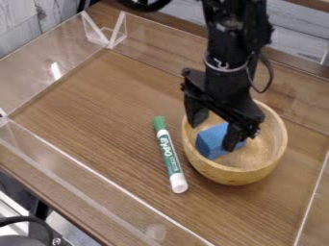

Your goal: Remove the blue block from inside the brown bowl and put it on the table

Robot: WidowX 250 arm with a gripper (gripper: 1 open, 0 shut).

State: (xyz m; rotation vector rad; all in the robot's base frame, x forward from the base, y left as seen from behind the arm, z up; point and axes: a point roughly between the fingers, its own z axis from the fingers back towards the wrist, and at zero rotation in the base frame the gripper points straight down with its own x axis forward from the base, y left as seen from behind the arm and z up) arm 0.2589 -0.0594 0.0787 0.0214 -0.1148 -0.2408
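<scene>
A blue block [214, 143] lies inside the round brown bowl [263, 163], which rests on the wood-grain table [103, 106] at the right. My black gripper [217, 131] points straight down into the bowl. It is open, with one finger [194, 115] at the bowl's left rim and the other finger [240, 134] over the block's right end. The block sits between and under the fingers, partly hidden by them. Whether the fingers touch it is not clear.
A green-and-white marker [168, 153] lies on the table just left of the bowl. Low clear acrylic walls [77, 43] edge the tabletop at the back, left and front.
</scene>
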